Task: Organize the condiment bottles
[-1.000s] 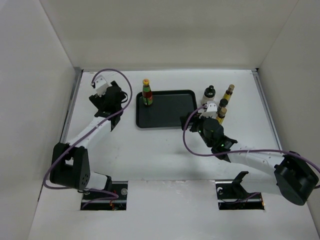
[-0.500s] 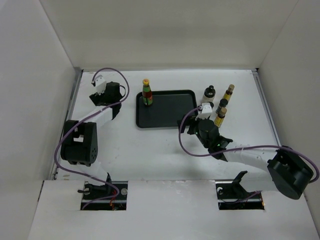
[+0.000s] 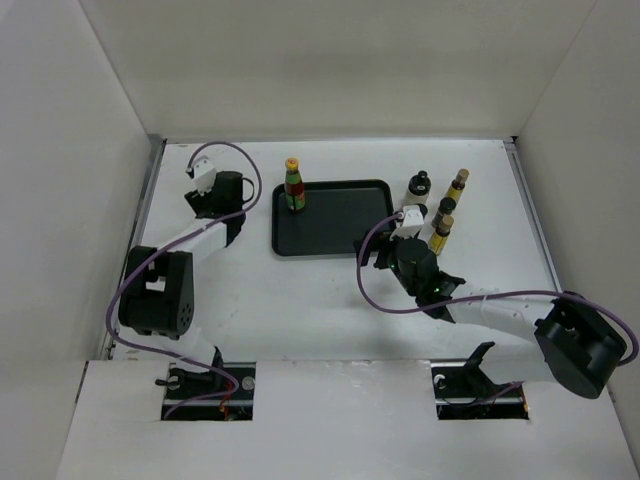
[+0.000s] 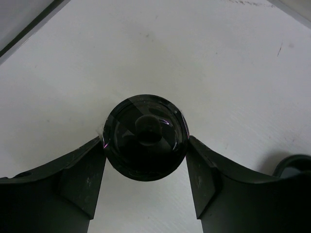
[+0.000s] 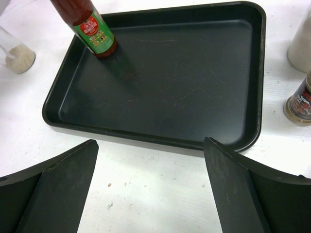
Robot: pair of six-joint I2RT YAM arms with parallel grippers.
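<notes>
My left gripper (image 3: 228, 190) stands at the far left of the table. In the left wrist view its fingertips (image 4: 99, 145) press both sides of a round black-topped bottle (image 4: 146, 138) seen from above; its body is hidden. My right gripper (image 3: 387, 244) is open and empty just in front of the black tray (image 3: 340, 225); the right wrist view shows only table between its jaws (image 5: 150, 145). A red-green bottle with a yellow cap (image 3: 293, 185) stands in the tray's far left corner (image 5: 92, 29). A white bottle with a black cap (image 3: 417, 188) and three slim bottles (image 3: 445, 215) stand right of the tray.
A short clear bottle with beige powder (image 5: 14, 56) stands just left of the tray (image 5: 170, 87). A small brown-filled bottle (image 5: 299, 104) and the white bottle (image 5: 301, 43) stand by the tray's right edge. White walls close in the table.
The left arm moved its elbow toward the far side while its gripper came down. The right gripper came down a little by the tray's front edge, then stayed.
</notes>
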